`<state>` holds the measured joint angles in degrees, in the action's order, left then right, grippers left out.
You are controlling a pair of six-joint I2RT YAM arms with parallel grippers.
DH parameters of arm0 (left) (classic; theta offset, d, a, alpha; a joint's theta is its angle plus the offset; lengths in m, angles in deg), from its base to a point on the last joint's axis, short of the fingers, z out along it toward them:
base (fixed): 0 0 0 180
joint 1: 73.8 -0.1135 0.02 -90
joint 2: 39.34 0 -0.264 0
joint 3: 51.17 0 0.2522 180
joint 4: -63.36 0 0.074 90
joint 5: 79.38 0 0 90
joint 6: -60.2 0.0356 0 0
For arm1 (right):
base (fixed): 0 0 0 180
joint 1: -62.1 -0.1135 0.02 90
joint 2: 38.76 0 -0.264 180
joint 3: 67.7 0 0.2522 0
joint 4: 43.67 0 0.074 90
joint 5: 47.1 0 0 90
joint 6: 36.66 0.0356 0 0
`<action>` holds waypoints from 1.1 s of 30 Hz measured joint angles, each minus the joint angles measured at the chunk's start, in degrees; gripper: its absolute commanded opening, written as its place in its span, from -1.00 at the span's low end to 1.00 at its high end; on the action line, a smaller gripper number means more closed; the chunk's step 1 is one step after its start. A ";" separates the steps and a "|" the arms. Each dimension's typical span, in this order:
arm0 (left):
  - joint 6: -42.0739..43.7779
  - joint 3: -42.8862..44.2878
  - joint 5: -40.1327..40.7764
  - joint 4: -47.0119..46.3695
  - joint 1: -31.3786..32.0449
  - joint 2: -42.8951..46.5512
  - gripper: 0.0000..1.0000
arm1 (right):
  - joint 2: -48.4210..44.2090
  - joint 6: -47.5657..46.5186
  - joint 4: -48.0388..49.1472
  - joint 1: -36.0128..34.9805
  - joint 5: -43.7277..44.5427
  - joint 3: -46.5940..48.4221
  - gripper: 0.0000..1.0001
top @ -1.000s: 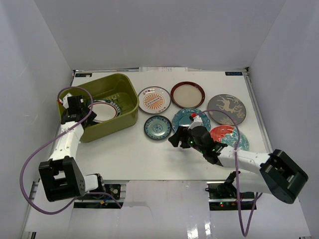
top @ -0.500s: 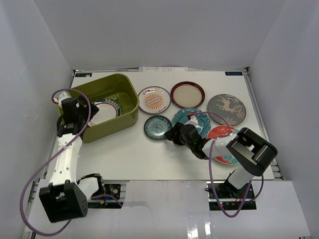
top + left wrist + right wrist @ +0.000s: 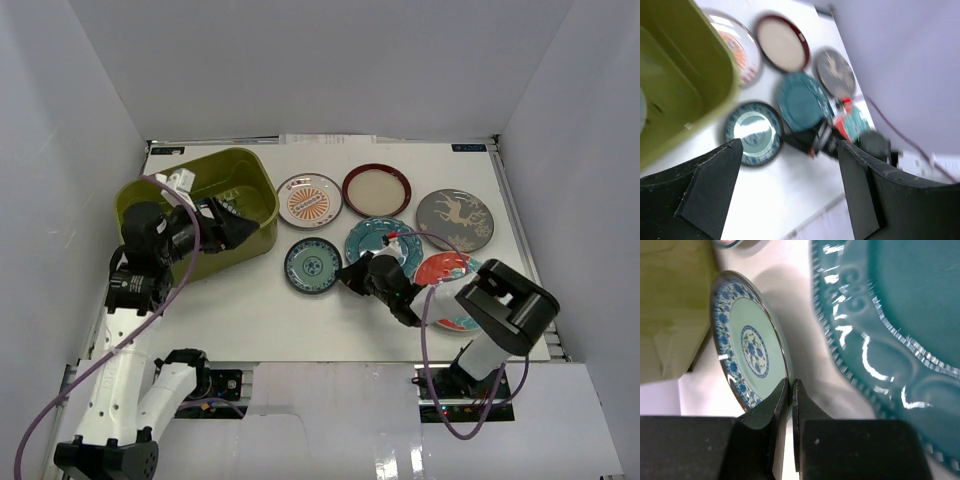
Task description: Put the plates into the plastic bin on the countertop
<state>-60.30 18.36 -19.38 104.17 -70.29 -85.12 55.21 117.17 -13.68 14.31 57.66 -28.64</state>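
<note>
My right gripper [image 3: 347, 275] is pinched together on the near-right rim of the small blue-green round plate [image 3: 312, 265]. In the wrist view my two black fingers [image 3: 771, 415] meet on its silver edge. That plate is held tilted off the white countertop [image 3: 250, 310], near and to the right of the olive-green rectangular plastic bin [image 3: 255, 195], apart from it.

The scalloped teal plate [image 3: 365, 235] lies just to its right. My arm covers part of the red floral plate [image 3: 440, 268] farther right. Along the far row lie the orange sunburst plate [image 3: 309, 200], the red-rimmed cream plate [image 3: 376, 190] and the grey deer plate [image 3: 454, 220].

My left gripper [image 3: 230, 225] hangs above the bin at the far left, fingers spread wide apart and holding nothing. Part of the inside of the bin is hidden beneath that arm.
</note>
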 measured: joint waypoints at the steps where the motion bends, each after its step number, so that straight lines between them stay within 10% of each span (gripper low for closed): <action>1: 0.24 -0.07 -1.66 1.40 0.87 0.31 0.74 | -2.19 -0.66 -0.35 -0.11 -0.63 -1.22 -0.84; 11: 0.46 -15.26 -13.70 8.92 4.79 0.76 0.63 | -34.45 -11.96 -10.56 -0.59 -7.87 -8.44 -0.85; 19: -2.99 -20.74 -13.25 2.86 8.35 -1.27 0.55 | -43.34 -17.35 -18.45 -0.61 -16.63 -8.20 -0.85; 33: -6.69 -22.53 -6.82 -7.56 19.28 -6.16 -0.89 | -40.98 -18.16 -20.13 -0.24 -23.39 -8.15 -0.85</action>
<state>-66.99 -4.18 -26.20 96.61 -51.01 -91.29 14.23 99.01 -33.81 14.06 34.27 -36.80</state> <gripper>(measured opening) 0.207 0.086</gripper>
